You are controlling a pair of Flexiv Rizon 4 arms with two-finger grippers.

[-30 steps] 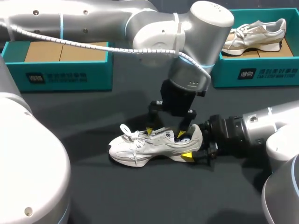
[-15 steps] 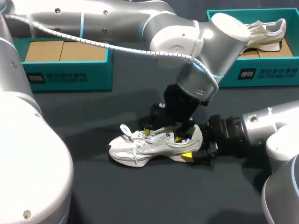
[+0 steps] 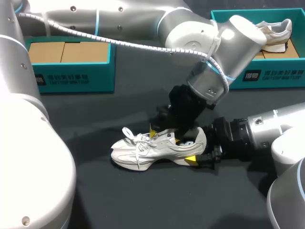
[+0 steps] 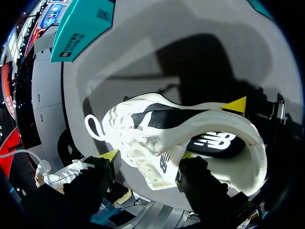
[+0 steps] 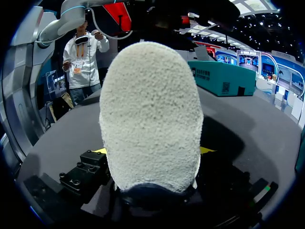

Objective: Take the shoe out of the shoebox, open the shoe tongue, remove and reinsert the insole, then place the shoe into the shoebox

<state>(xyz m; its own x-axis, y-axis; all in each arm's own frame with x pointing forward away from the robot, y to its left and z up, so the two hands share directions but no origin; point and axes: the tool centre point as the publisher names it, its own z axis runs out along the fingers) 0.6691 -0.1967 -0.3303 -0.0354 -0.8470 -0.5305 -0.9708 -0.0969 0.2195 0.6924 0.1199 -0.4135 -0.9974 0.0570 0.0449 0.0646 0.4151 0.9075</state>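
Holding height over the shoe [image 3: 143, 150], left jaws spread astride its tongue [image 4: 152, 157]; right jaws pinch its heel [image 5: 150, 114]. Tongue-opening looks imminent.

You're at a robot test bench, not a home: a dark grey table [image 3: 95, 191] is worked by a silver left arm [image 3: 143, 24] and right arm [image 3: 267, 131], and well beyond the left gripper [image 3: 165, 137] fingers stand a labelled teal shoebox [image 3: 71, 76] and a second teal shoebox [image 3: 267, 76] holding a spare shoe [image 3: 274, 31]
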